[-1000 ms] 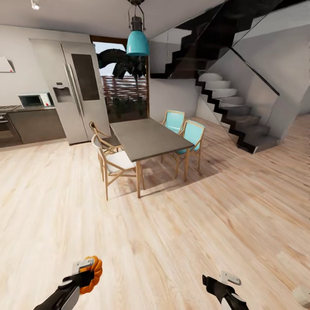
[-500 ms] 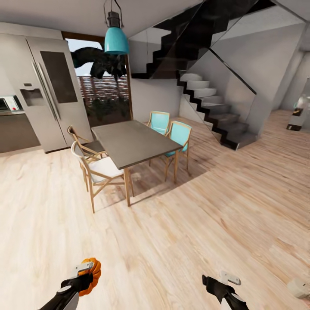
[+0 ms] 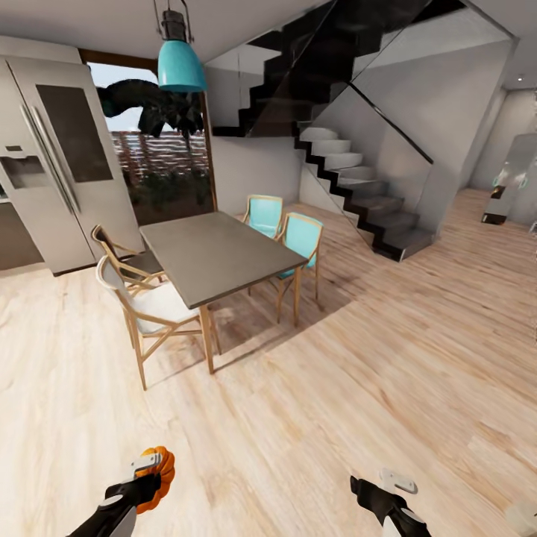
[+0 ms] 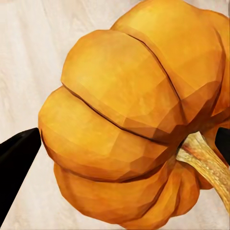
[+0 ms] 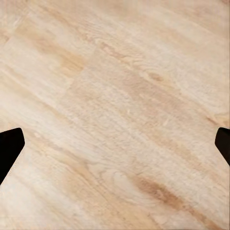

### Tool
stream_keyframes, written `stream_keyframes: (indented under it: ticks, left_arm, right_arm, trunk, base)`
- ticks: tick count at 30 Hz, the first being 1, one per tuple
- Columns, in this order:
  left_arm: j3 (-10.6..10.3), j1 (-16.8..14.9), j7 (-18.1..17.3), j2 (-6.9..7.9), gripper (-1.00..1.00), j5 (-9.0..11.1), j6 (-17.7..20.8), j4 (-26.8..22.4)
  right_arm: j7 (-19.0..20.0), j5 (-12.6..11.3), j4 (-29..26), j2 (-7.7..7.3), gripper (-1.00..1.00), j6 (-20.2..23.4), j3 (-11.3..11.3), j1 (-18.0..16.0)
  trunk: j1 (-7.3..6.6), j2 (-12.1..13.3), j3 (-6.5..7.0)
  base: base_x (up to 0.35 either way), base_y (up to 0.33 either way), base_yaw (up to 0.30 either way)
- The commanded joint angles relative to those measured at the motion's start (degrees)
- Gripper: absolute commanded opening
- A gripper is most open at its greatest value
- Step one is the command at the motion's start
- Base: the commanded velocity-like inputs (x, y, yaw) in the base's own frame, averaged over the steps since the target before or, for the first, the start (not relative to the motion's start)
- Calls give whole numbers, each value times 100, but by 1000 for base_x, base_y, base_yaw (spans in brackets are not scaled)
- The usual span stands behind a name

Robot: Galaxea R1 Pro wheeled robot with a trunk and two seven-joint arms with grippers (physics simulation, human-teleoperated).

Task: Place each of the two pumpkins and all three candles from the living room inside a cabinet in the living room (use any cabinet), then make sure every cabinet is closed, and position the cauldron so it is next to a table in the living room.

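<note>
From the head camera, the left gripper (image 3: 154, 471) sits low at the frame's bottom edge, clamped on an orange pumpkin (image 3: 161, 477) that its dark fingers half cover. The right gripper (image 3: 373, 492) is cut off by the bottom edge and carries nothing. Beyond stand a grey dining table (image 3: 212, 253), chairs around it, a teal pendant lamp (image 3: 178, 65), a staircase (image 3: 358, 186) and a fridge (image 3: 56, 160) clipped at the left edge. A pale shape at the bottom right corner is too blurred to name.

The left wrist camera shows the pumpkin (image 4: 139, 110) up close, stem visible, between two black fingertips (image 4: 17, 163).

At the right wrist, the fingertips (image 5: 9, 148) stand wide apart over bare wood floor (image 5: 115, 115).
</note>
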Motion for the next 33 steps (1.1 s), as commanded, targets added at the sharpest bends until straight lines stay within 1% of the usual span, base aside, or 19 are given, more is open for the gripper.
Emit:
stream_keyframes:
  ticks: [1, 33]
  left_arm:
    - [-48, -3, 36, 3, -100, 42, -1, -9]
    - [-48, 2, 37, 7, -100, 42, -1, -9]
  right_arm:
    - [-15, -61, -13, 4, 100, 26, -7, -1]
    - [-4, -66, -13, 0, 100, 26, -7, -1]
  trunk:
    - [4, -5, -7]
    - [4, -5, -7]
  base:
    - [335, 0, -163]
    - [335, 0, -274]
